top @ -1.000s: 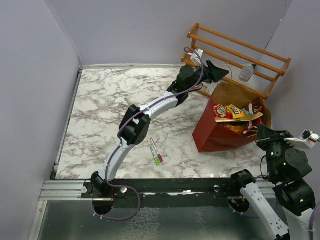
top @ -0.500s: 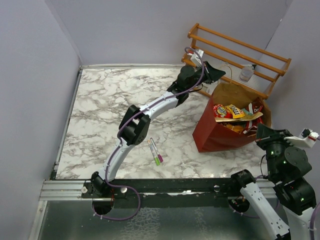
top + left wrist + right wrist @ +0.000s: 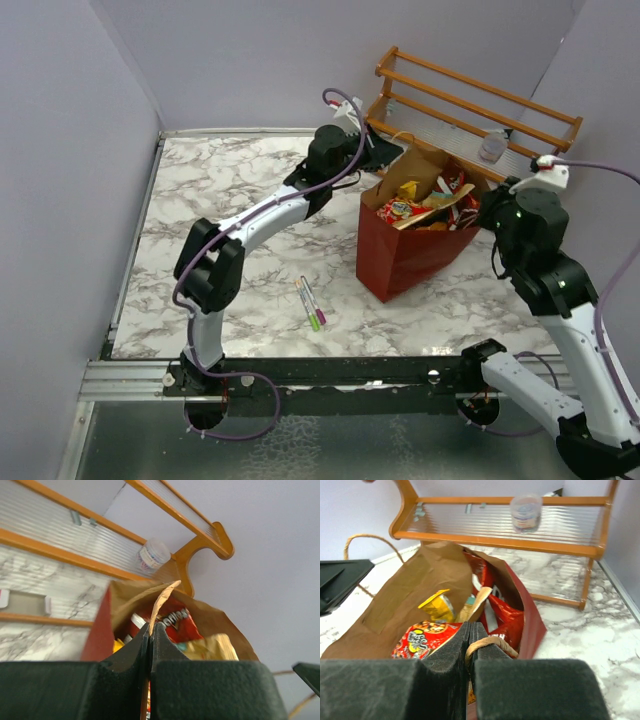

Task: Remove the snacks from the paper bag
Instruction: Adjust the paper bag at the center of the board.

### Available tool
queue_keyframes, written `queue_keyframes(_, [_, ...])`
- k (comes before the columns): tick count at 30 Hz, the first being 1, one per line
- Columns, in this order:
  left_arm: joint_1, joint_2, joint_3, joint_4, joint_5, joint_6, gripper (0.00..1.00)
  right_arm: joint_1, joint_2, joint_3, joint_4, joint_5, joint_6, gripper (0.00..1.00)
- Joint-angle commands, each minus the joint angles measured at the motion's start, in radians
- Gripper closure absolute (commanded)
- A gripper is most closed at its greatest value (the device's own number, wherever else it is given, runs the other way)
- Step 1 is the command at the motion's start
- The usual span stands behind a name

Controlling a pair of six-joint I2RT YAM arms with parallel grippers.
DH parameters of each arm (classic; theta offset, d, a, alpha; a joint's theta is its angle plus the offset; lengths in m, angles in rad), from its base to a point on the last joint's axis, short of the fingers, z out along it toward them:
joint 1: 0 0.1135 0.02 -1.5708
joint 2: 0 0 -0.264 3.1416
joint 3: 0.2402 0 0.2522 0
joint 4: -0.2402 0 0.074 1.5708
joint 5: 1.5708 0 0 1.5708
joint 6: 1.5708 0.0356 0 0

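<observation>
The paper bag [image 3: 400, 258], red outside and brown inside, stands open on the marble table in front of the rack. Several snacks [image 3: 425, 198] fill it. The right wrist view shows a red packet [image 3: 420, 637], a yellow one [image 3: 437, 605] and a red Doritos bag [image 3: 502, 612]. My left gripper [image 3: 386, 164] is shut on the bag's far left string handle, with the Doritos bag [image 3: 172, 622] just beyond. My right gripper [image 3: 486, 210] is shut on the bag's string handle [image 3: 490, 642] at its right rim.
A wooden slatted rack [image 3: 480, 105] stands behind the bag against the back wall, with a small plastic jar [image 3: 492, 147] on it. Two marker pens [image 3: 311, 303] lie on the table left of the bag. Grey walls close in left, back and right.
The left gripper has shut on the bag's handle and pulled back to the left. The right arm has risen and swung in beside the bag. The bag has shifted left.
</observation>
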Motion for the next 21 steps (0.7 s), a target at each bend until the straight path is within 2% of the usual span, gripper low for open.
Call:
queue_keyframes(1, [0.011,-0.177,-0.107,0.091,-0.056,0.017,1.00,0.007,0.095,0.102,0.210,-0.080,-0.118,0.99])
queue_keyframes(8, [-0.002,-0.332,-0.247,0.077,-0.104,-0.012,1.00,0.006,0.225,0.208,0.230,-0.079,-0.189,0.99])
queue_keyframes(13, [-0.024,-0.402,-0.273,0.022,-0.160,-0.014,1.00,-0.016,0.313,0.300,0.216,-0.058,-0.216,0.99])
queue_keyframes(16, [-0.047,-0.425,-0.292,0.024,-0.163,-0.037,1.00,-0.076,0.359,0.348,0.189,-0.119,-0.204,0.99])
queue_keyframes(21, [-0.090,-0.460,-0.352,0.023,-0.173,-0.066,1.00,-0.228,0.459,0.433,0.099,-0.346,-0.187,0.99])
